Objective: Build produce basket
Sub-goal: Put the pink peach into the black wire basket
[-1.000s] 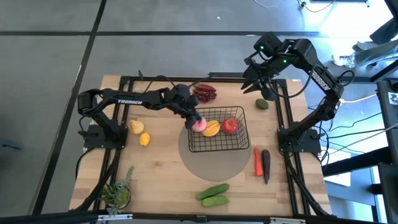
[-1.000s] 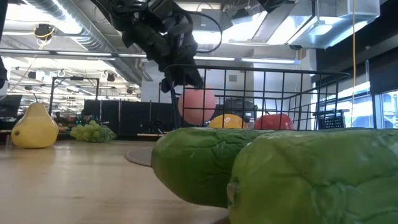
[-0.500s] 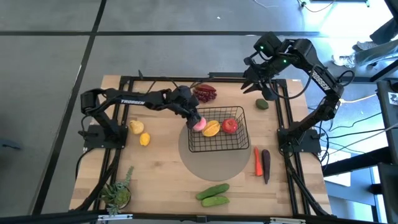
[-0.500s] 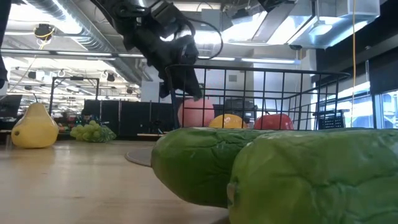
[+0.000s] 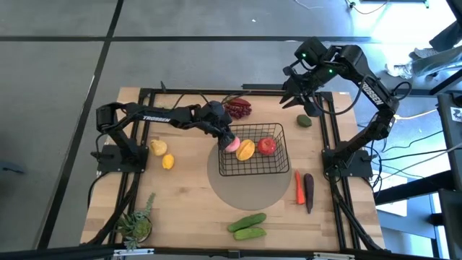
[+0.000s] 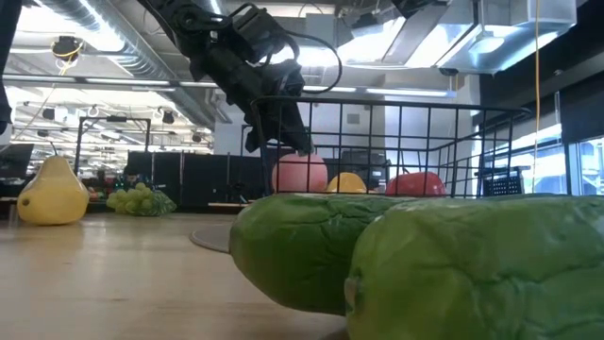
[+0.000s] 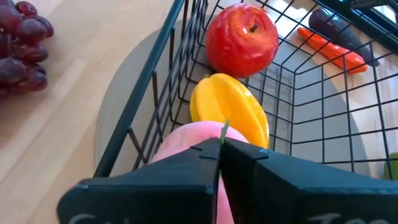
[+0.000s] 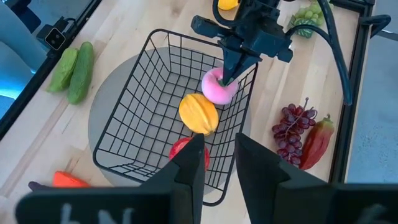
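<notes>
Nearest, two cucumbers (image 5: 245, 226) at table's (image 5: 188, 209) front edge. Then basket (image 5: 253, 170) mid-table – three produce pieces inside: peach (image 5: 230, 144), mango (image 5: 246, 149), apple (image 5: 267, 145). Left gripper (image 5: 225, 136) fingers together, pinching peach stem. Right gripper (image 5: 297, 99) over far right corner, fingers slightly apart, empty.

grey tiled floor (image 5: 65, 22) w/ dark seams, ceiling strip lights (image 6: 104, 42), bright windows (image 6: 576, 161) at room's side

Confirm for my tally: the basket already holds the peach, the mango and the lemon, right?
Not the lemon. The basket holds the peach, the mango and a red apple; the left wrist view shows it best.
</notes>
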Available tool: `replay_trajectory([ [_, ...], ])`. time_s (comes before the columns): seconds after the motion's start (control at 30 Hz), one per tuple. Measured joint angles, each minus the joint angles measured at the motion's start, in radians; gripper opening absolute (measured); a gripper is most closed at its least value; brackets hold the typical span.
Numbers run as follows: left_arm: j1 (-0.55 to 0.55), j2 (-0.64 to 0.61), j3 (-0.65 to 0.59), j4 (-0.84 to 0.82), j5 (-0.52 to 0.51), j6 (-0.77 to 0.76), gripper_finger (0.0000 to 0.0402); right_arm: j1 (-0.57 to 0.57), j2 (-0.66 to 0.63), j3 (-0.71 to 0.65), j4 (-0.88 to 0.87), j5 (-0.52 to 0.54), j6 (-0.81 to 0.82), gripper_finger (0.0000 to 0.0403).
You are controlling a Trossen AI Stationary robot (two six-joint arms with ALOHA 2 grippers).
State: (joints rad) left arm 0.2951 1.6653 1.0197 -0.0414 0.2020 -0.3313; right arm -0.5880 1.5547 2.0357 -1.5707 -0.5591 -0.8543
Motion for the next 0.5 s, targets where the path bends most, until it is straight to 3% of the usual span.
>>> replay_trajectory([
  [0.33,0.000,0.001,-0.001,0.007,0.001,-0.006,0.0074,0.000,0.000,0.000,0.000,0.000,0.000,0.0083],
  [0.5,0.004,-0.025,-0.006,0.023,-0.001,0.016,0.0081,0.000,0.000,0.000,0.000,0.000,0.000,0.0083],
])
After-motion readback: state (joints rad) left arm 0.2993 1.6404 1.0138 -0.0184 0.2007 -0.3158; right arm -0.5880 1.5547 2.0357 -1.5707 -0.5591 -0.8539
